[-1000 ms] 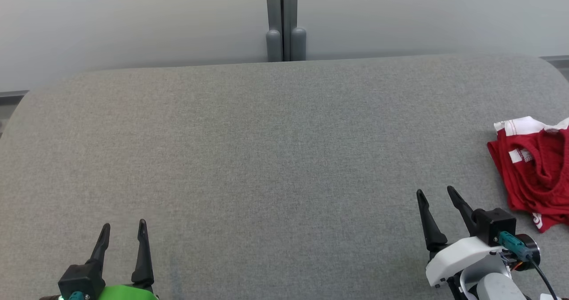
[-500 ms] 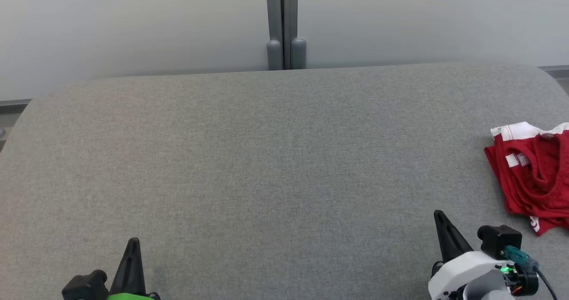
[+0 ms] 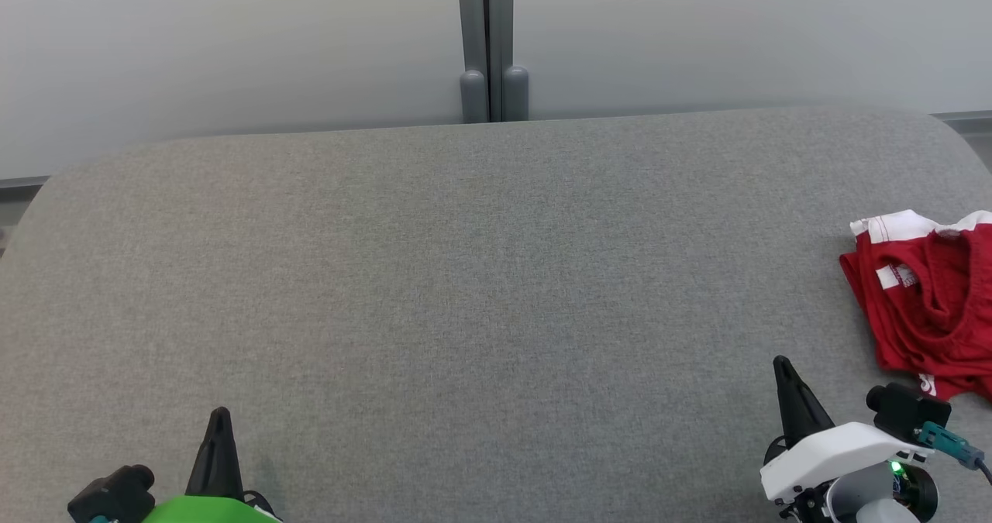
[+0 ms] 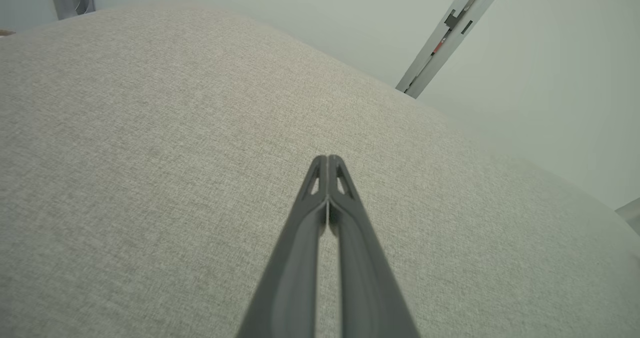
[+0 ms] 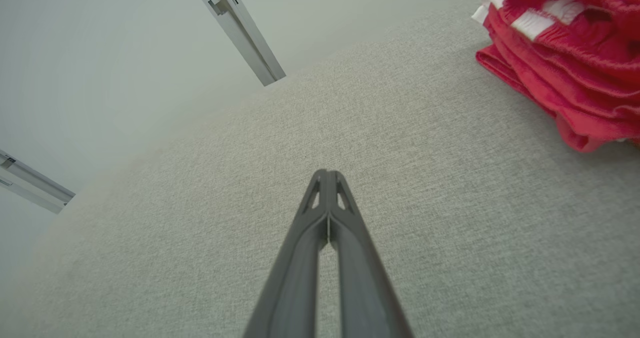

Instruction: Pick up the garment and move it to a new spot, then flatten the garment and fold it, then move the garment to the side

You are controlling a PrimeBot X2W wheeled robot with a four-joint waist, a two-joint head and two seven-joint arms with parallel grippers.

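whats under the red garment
The red garment lies folded on the grey fabric surface, which shows along its left and near edges. Anything beneath its folds is covered, and its right part runs past the head view's edge.

— Where is the garment (image 3: 930, 306)?

— On the grey cloth-covered table (image 3: 465, 275), at its right side. Part of it runs off the right edge of the head view.

— What does it look like?

— Red fabric, with a white band (image 3: 891, 226) along its far edge and a small white label (image 3: 895, 276) near its left side.

— Is it flat?

— No. It lies folded in a somewhat rumpled pile, with folds stacked over each other and deep creases. A bit of white print shows at its near corner, too small to read.
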